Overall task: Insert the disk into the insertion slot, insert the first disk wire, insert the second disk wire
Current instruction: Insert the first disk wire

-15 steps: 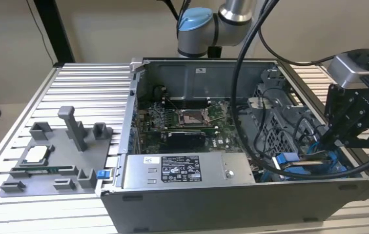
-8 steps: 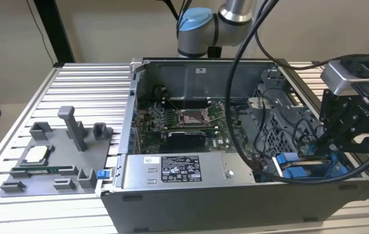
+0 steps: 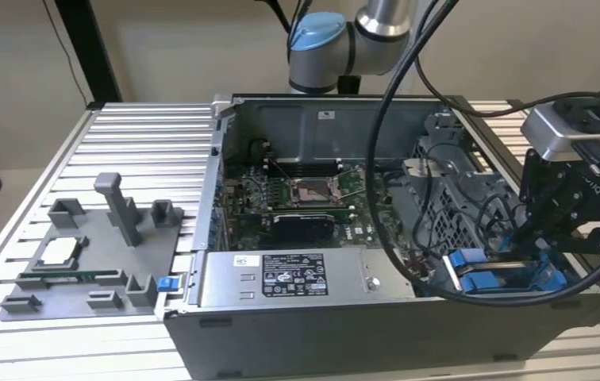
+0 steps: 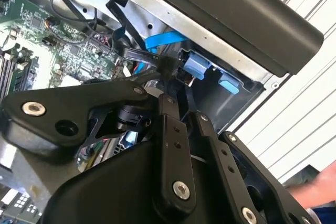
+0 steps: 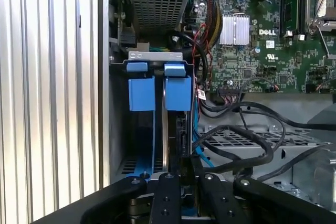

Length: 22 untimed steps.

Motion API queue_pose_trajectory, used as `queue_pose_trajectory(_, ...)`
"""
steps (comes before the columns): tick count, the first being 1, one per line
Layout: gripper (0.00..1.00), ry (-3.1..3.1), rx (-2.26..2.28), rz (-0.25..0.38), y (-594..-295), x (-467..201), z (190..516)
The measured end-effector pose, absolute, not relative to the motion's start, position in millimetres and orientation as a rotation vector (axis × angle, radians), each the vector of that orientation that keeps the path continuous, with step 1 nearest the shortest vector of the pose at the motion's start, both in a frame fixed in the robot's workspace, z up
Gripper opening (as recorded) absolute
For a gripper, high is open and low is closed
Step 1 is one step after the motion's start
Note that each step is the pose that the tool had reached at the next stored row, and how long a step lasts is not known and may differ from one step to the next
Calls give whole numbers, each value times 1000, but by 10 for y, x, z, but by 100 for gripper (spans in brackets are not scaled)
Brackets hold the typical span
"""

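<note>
The disk sits edge-up in the insertion slot at the case's front corner on the exterior view's right, its blue carrier [image 5: 178, 93] [image 3: 486, 281] showing. My black gripper [image 3: 525, 252] hangs right over that bay. In both wrist views its fingers [image 5: 167, 192] come together on a black connector [image 4: 167, 67] [image 5: 185, 162] at the end of a black disk wire [image 4: 135, 53], held just above the disk's edge. A blue flat disk wire [image 4: 164, 39] runs past behind the connector.
A second blue carrier [image 5: 142, 94] fills the neighbouring slot. Loose black cables [image 5: 247, 135] loop over the metal drive cage beside the bay. The power-supply box [image 3: 278, 278] and motherboard [image 3: 300, 202] lie inside the open case. A grey parts fixture [image 3: 88, 262] stands on the slatted table.
</note>
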State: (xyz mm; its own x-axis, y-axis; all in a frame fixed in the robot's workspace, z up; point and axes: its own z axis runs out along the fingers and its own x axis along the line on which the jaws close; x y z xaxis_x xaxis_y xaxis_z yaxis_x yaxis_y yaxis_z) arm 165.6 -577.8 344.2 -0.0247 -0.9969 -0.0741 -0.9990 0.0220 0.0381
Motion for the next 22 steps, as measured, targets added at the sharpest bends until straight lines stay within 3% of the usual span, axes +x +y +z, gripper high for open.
queue_pose_trajectory(22, 0, 2196, -2150, 93, -5778, 1591, 3361)
